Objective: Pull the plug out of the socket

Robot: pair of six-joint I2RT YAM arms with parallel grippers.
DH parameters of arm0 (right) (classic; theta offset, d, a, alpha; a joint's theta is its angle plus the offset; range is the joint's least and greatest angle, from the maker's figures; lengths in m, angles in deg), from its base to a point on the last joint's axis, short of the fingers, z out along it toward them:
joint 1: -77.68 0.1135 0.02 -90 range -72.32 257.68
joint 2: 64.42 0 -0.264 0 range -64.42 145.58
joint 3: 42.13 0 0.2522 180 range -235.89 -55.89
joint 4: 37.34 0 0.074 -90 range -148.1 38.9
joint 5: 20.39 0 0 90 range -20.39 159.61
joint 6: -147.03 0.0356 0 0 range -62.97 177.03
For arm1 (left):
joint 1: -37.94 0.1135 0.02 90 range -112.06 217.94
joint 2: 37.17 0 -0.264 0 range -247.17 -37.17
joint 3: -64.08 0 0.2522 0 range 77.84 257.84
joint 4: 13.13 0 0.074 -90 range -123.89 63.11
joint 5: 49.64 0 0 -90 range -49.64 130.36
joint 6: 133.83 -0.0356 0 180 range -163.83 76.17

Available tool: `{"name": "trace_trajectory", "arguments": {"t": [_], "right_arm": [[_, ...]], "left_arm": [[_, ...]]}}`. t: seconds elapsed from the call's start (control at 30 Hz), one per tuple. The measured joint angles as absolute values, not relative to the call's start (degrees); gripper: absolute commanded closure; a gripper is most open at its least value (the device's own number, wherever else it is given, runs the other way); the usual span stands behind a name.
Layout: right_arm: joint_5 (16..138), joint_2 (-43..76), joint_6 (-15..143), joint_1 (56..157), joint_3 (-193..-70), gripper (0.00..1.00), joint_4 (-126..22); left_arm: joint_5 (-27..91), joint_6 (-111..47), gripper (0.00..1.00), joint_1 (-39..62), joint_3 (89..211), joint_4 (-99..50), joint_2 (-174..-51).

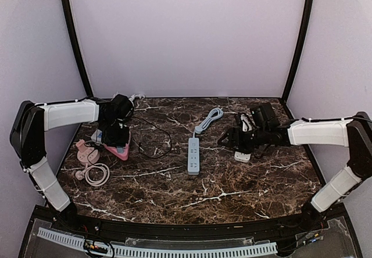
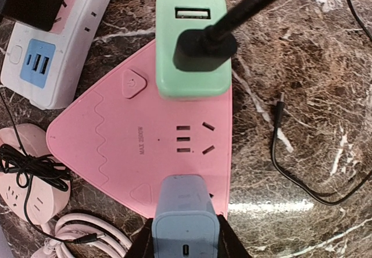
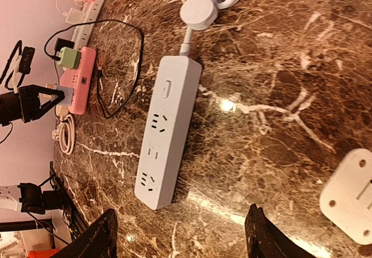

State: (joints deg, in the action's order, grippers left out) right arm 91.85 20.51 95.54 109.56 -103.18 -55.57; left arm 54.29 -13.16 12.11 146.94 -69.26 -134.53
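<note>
The dark marble tabletop (image 1: pixel 232 200) carries everything, and the pink triangular socket (image 2: pixel 116 147) lies near its left side.

A pale long strip (image 1: pixel 193 156) lies well to the right of the pink triangular socket, with three sets of holes and one button on its face. The right tool (image 3: pixel 180 240) hangs further right again, beyond that strip. Its jaws are spread wide with nothing between them, and a white adapter (image 3: pixel 349 197) lies on the marble beside it.

A white strip (image 2: pixel 64 66) with a blue USB panel lies just beside the pink triangular socket on its far left, apart from it. A round pink socket (image 2: pixel 17 197), crossed by a thin black cable, sits to its near left.

The pink triangular socket has a rounded triangular button at each of two corners and a wavy groove. The small print "MAX 2500W" can be read beside its middle holes, and no brand name shows.

A green charger (image 2: pixel 192 81) stands plugged in at the socket's far edge. A free USB port shows on top and a black lead (image 2: pixel 203 46) is pushed into it.

The blue-grey plug (image 2: pixel 185 211) is seated at the near edge. The left tool (image 2: pixel 187 247) is closed on it, with dark fingers (image 2: pixel 232 249) against both its sides.
</note>
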Motion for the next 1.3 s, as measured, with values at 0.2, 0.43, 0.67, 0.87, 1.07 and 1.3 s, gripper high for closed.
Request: {"name": "trace_trajectory", "arguments": {"t": [0.2,0.43,0.67,0.87,1.07,1.3], "right_arm": [[93.6,26.74,97.0,114.04,-108.49,0.28,-52.93],[98.45,35.63,99.8,117.05,-116.12,0.28,-46.92],[102.43,42.98,102.97,119.02,-121.43,0.28,-42.15],[105.03,47.79,105.68,120.38,-125.06,0.28,-39.86],[107.19,53.75,107.27,122.04,-130.35,0.29,-38.26],[107.8,57.67,108.45,122.69,-134.43,0.32,-37.7]], "left_arm": [[49.79,-11.45,1.0,9.62,147.12,-69.2,-132.65],[45.9,-7.21,1.0,3.3,147.12,-67.51,-131.71],[42.47,-2.62,1.0,-0.83,146.77,-62.93,-131.43],[41.05,-0.35,1.0,-1.88,145.7,-59.76,-130.84],[38.9,1.36,1.0,-2.47,143.42,-56.43,-129.09],[37.64,2.82,1.0,-2.58,140.52,-53.55,-126.82]]}}
